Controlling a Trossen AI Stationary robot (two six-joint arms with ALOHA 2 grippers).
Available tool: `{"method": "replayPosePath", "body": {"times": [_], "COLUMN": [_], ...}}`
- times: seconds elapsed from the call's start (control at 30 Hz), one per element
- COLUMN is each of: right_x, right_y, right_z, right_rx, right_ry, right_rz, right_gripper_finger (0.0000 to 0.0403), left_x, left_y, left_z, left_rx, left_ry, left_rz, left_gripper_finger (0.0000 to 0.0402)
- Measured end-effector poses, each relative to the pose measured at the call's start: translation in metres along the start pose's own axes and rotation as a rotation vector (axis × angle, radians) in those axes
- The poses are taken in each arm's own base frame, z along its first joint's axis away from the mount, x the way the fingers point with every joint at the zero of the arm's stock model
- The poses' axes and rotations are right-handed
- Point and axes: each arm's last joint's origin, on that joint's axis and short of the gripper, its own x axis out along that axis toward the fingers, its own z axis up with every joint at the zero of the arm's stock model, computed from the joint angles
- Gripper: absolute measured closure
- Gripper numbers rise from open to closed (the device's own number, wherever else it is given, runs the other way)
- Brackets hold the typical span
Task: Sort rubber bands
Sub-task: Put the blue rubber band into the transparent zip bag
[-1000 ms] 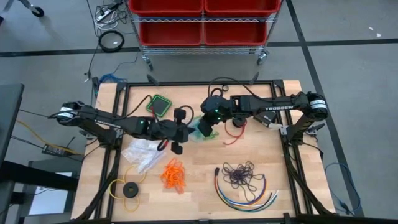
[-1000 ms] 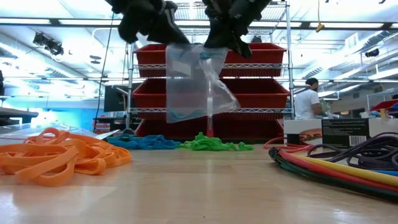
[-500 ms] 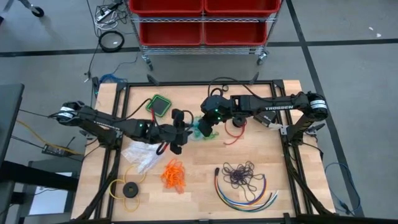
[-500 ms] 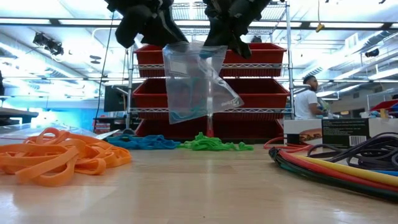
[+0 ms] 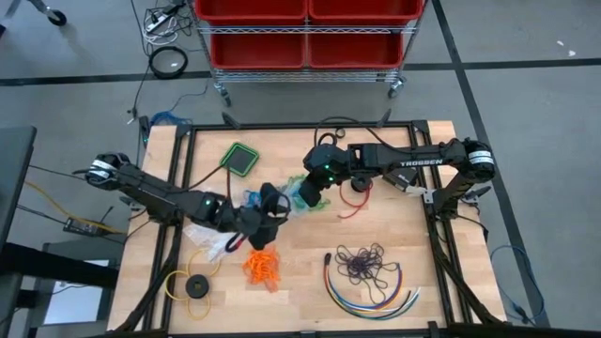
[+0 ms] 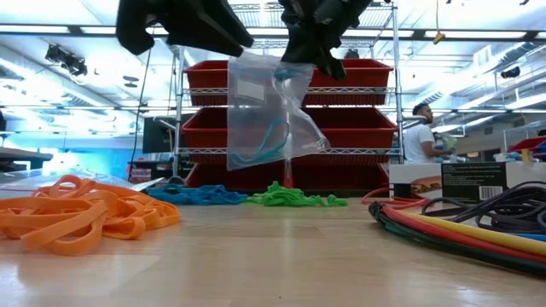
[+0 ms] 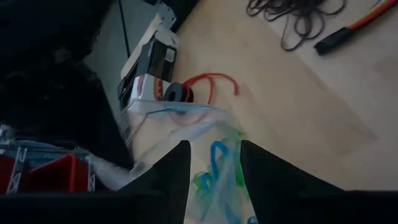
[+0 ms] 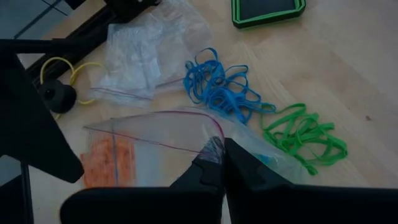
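A clear zip bag (image 6: 264, 111) with blue rubber bands inside hangs over the table's middle from my right gripper (image 8: 217, 152), which is shut on it. My left gripper (image 7: 211, 162) is open and stands just beside the bag's free top corner (image 6: 232, 60), toward the table's left. I cannot tell whether it touches that corner. Loose bunches of rubber bands lie on the table: blue (image 8: 214, 87), green (image 8: 305, 134), orange (image 5: 263, 265) and dark purple (image 5: 362, 261). My right gripper pinches the bag's top edge near one corner (image 8: 211, 144) between its two fingers, coming slanting down from the table's right. The bag hangs below the fingers, clear of the table, with its other top corner free.
A heap of empty clear bags (image 5: 214, 233) lies at the left. A green-rimmed black pad (image 5: 241, 158) is at the far left, and a yellow ring with a black disc (image 5: 192, 284) at the near left. Multicoloured cables (image 5: 371, 291) curve at the near right. A red cord (image 5: 352, 208) lies by the right arm.
My left gripper has opened and let go of the bag's top edge. It has then drawn away toward the table's near-left, rolling a little. The bag stays lifted and now hangs from my right gripper alone.
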Motion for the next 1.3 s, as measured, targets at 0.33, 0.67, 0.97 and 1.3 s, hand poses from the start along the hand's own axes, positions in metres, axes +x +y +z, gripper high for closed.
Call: {"method": "replayPosePath", "body": {"times": [0.33,0.67,0.97,1.3], "right_x": [0.000,0.000,0.000,0.000], "right_y": [0.001,0.003,0.004,0.002], "right_z": [0.001,0.003,0.004,-0.002], "right_rx": [0.011,0.025,-0.021,-0.039], "right_ry": [-0.014,-0.028,-0.049,0.006], "right_rz": [0.008,0.040,0.032,-0.008], "right_gripper_finger": [0.0403,0.0403,0.0400,0.0320], "left_x": [0.005,0.014,0.020,0.017], "left_y": [0.004,0.003,-0.003,0.007], "left_z": [-0.010,-0.018,-0.020,-0.013], "left_rx": [-0.020,0.058,0.138,0.111], "left_ry": [0.057,0.138,0.165,0.184], "left_rz": [-0.014,-0.016,-0.049,0.017], "left_gripper_finger": [0.0253,0.0281,0.0394,0.0399]}}
